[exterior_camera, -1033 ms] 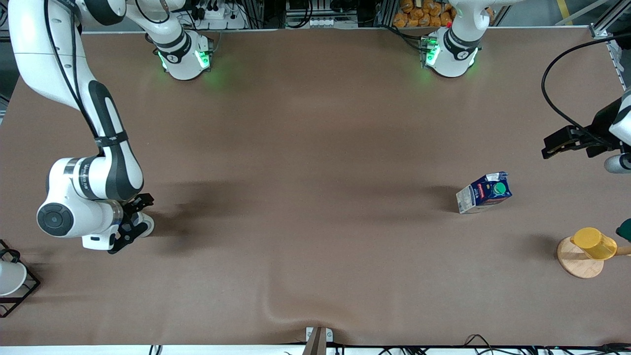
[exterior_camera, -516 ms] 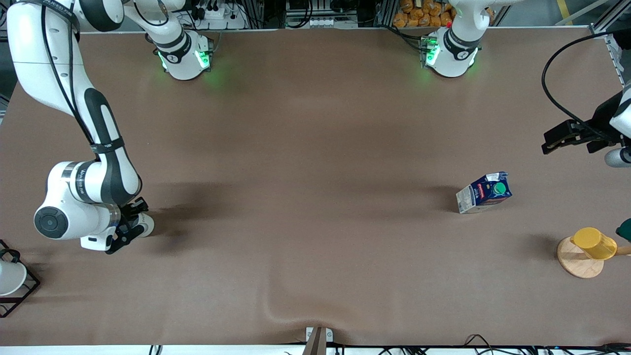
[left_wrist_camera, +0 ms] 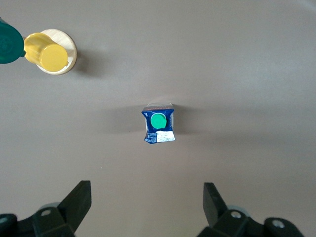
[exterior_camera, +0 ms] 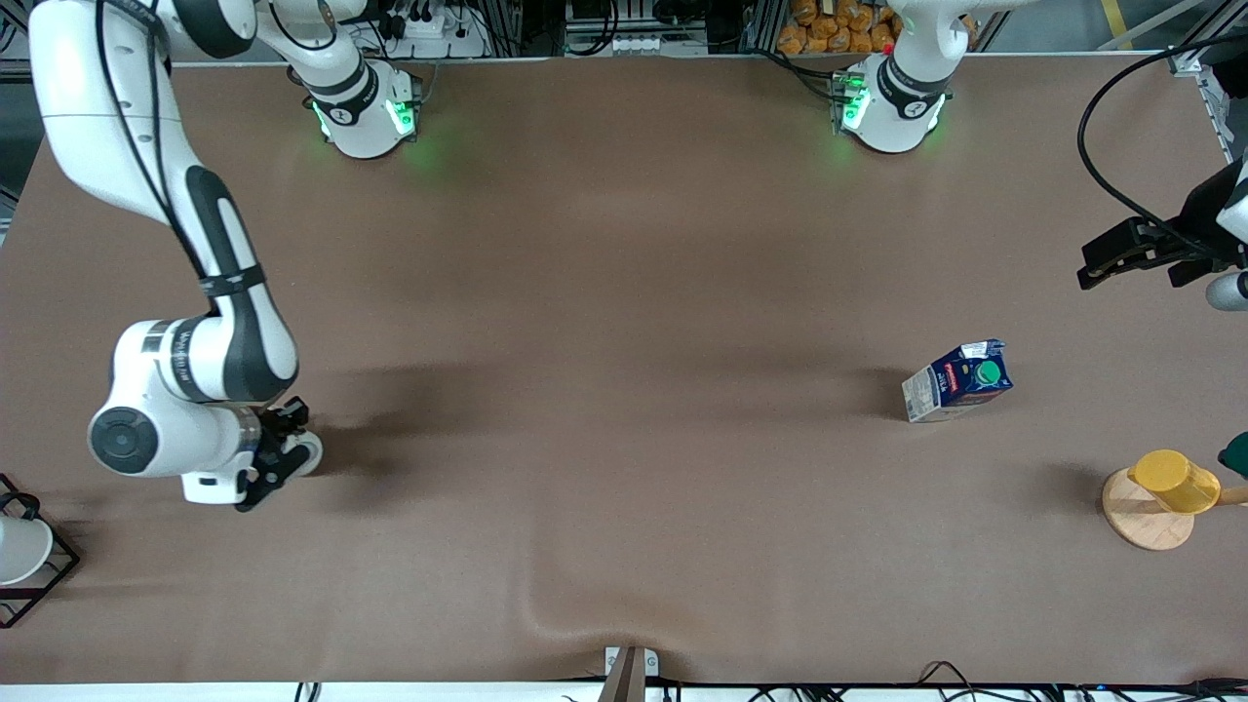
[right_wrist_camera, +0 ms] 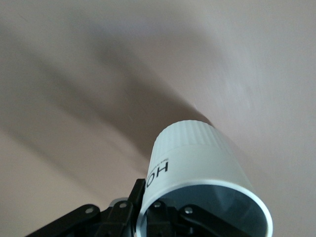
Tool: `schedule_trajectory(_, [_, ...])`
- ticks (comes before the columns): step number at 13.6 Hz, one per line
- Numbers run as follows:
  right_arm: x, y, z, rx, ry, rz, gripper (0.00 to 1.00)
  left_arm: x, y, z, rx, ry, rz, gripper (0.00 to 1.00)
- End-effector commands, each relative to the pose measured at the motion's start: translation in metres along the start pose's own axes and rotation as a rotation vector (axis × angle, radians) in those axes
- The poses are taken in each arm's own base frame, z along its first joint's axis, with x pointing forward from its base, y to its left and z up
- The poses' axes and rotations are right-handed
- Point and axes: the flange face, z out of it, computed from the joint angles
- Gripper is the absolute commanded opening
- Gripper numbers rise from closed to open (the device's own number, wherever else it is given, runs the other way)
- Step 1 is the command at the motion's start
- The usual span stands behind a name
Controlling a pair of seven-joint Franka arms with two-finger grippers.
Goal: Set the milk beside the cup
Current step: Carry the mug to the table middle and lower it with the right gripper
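The milk (exterior_camera: 957, 390), a dark blue carton with a green cap, stands on the table toward the left arm's end; it also shows in the left wrist view (left_wrist_camera: 158, 123). My left gripper (exterior_camera: 1092, 273) is open and empty over the table near that end, its fingers (left_wrist_camera: 74, 202) spread wide with the milk apart from them. My right gripper (exterior_camera: 278, 458) is shut on the rim of the off-white cup (exterior_camera: 304, 450) low over the table at the right arm's end. In the right wrist view the cup (right_wrist_camera: 197, 158) tilts, one finger (right_wrist_camera: 138, 192) outside the rim and one inside.
A yellow cup (exterior_camera: 1175, 480) hangs on a round-based wooden mug stand nearer the front camera than the milk, with a dark green object (exterior_camera: 1236, 453) beside it. A white cup in a black wire frame (exterior_camera: 19, 551) stands at the right arm's end.
My right gripper has shifted a little toward the left arm's end with the cup in it. My left gripper has drifted slightly toward the table's edge.
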Motion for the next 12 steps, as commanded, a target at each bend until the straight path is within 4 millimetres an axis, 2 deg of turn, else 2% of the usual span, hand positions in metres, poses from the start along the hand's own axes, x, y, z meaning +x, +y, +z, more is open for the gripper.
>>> schedule_trajectory(1, [0.055, -0.064, -0.04, -0.036, 0.013, -0.134, 0.0, -0.007, 0.005, -0.008, -0.003, 0.001, 0.02, 1.0])
schedule_trajectory(2, [0.081, -0.102, -0.049, -0.058, 0.013, -0.217, 0.0, -0.006, 0.003, -0.008, 0.003, 0.001, 0.018, 1.0])
schedule_trajectory(4, [0.144, -0.203, -0.078, -0.122, 0.059, -0.48, 0.0, -0.006, 0.002, -0.008, 0.003, 0.001, 0.022, 1.0])
schedule_trajectory(5, [0.169, -0.252, -0.077, -0.146, 0.067, -0.505, 0.0, -0.006, 0.003, -0.008, -0.006, 0.001, 0.02, 1.0])
schedule_trajectory(6, [0.185, -0.284, -0.066, -0.156, 0.084, -0.476, 0.0, -0.008, 0.003, -0.009, -0.007, -0.002, 0.015, 1.0])
schedule_trajectory(8, [0.208, -0.341, -0.042, -0.168, 0.108, -0.496, 0.0, -0.011, 0.0, -0.008, -0.004, -0.021, 0.014, 1.0])
schedule_trajectory(12, [0.233, -0.419, -0.016, -0.215, 0.164, -0.622, 0.0, -0.011, 0.002, -0.006, -0.004, -0.03, 0.012, 1.0])
